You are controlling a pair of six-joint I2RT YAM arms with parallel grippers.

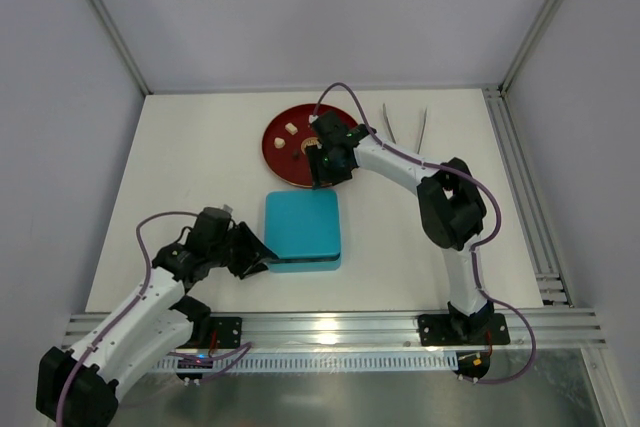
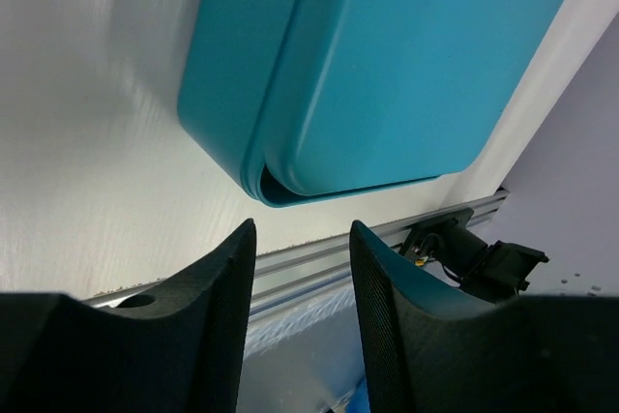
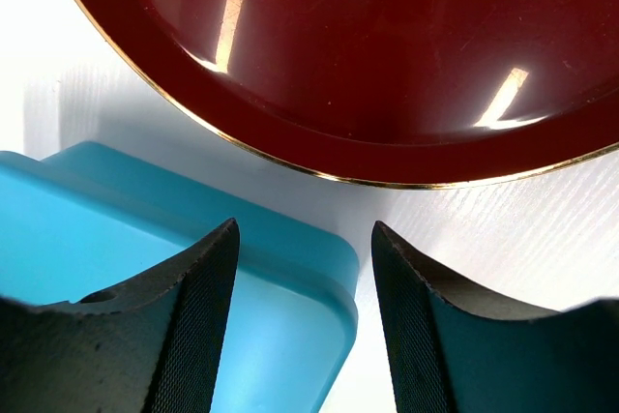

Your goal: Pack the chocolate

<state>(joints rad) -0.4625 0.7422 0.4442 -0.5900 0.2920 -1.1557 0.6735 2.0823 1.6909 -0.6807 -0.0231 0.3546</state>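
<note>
overhead, white table [image 1: 180,167], grey walls [image 1: 320,7] (metal corner posts [image 1: 107,22]), aluminium rail [image 1: 330,325] nearside

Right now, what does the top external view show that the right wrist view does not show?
Only the top external view: the chocolate pieces lying on the dark red plate, two metal tweezers to the right of it, and the left gripper at the near left corner of the teal box. Only the right wrist view: the right gripper from close, its fingers apart with nothing between them, and a thin gold line on the plate's rim. Both: the plate and the closed box, lying apart on the white table.
</note>
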